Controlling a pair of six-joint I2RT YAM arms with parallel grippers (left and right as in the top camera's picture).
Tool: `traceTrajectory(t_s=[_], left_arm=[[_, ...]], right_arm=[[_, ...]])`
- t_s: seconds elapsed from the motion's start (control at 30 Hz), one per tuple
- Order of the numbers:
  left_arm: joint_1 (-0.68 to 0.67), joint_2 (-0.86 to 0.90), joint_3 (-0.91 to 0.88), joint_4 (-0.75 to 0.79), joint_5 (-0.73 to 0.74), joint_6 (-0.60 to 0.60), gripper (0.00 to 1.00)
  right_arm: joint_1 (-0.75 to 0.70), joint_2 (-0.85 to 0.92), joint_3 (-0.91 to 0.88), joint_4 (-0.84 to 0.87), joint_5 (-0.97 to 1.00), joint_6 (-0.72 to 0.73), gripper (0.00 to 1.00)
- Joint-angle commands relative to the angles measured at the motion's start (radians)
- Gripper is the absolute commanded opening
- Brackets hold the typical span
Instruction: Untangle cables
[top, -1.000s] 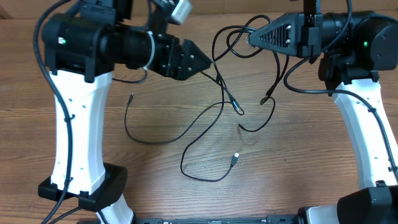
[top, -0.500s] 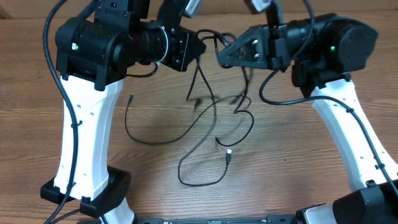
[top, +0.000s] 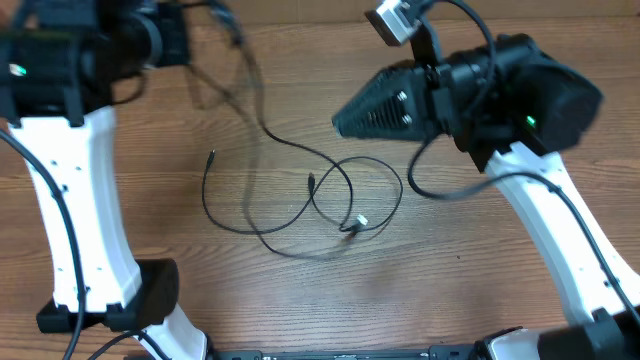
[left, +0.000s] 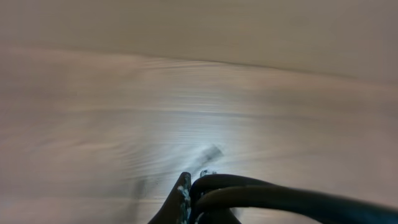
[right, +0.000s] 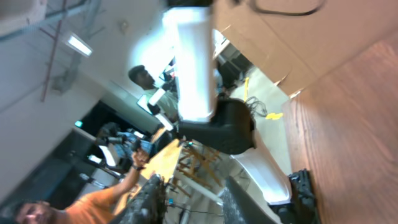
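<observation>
Item: the cables (top: 350, 228), thin and black. Location: mid-table in loose overlapping loops, with a white-tipped plug (top: 360, 221) among them. One strand climbs to your left gripper (left: 188, 198) near the table's far edge, which is clamped tight on it. Right gripper (top: 340, 122): raised over the wood just right of the loops, fingers parted, nothing between them. Room for you: bare table (top: 450, 290) in front of the loops, between both arm bases.

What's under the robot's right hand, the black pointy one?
Bare wooden table and loops of cable show around the right gripper. The cables lie nearer the table's middle, not beneath it. The patch straight below its body is covered, so that can't be seen.
</observation>
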Motion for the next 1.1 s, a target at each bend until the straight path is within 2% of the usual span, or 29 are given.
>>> traceTrajectory(t_s=[0.0,0.1,0.23,0.4,0.63,0.8,0.93,1.07], left_arm=[[0.053,-0.002,0.0,0.001,-0.067,-0.029,0.04],[0.09,-0.002,0.0,-0.008,0.089,-0.034,0.04],[0.077,-0.002,0.0,-0.009,0.327,0.003,0.04],[0.025,-0.003,0.001,-0.04,0.475,0.027,0.04],[-0.035,-0.031,0.001,-0.124,0.533,0.029,0.04],[-0.043,-0.075,0.001,-0.154,0.653,0.029,0.04],[-0.089,-0.103,0.001,-0.185,0.654,0.029,0.04],[-0.153,-0.111,0.001,-0.181,0.653,0.027,0.04]], right_arm=[[0.004,-0.042,0.02,0.003,-0.045,0.015,0.2],[0.004,-0.043,0.02,0.003,-0.045,0.013,0.21],[0.0,-0.027,0.02,-0.006,-0.048,-0.023,0.43],[-0.019,0.01,0.02,-0.094,-0.049,-0.13,0.54],[-0.138,0.059,0.019,-0.258,-0.049,-0.367,0.52],[-0.156,0.092,0.019,-0.276,-0.049,-0.431,0.51],[-0.156,0.114,0.019,-0.276,-0.048,-0.457,0.51],[-0.146,0.134,0.019,-0.276,-0.048,-0.456,0.44]])
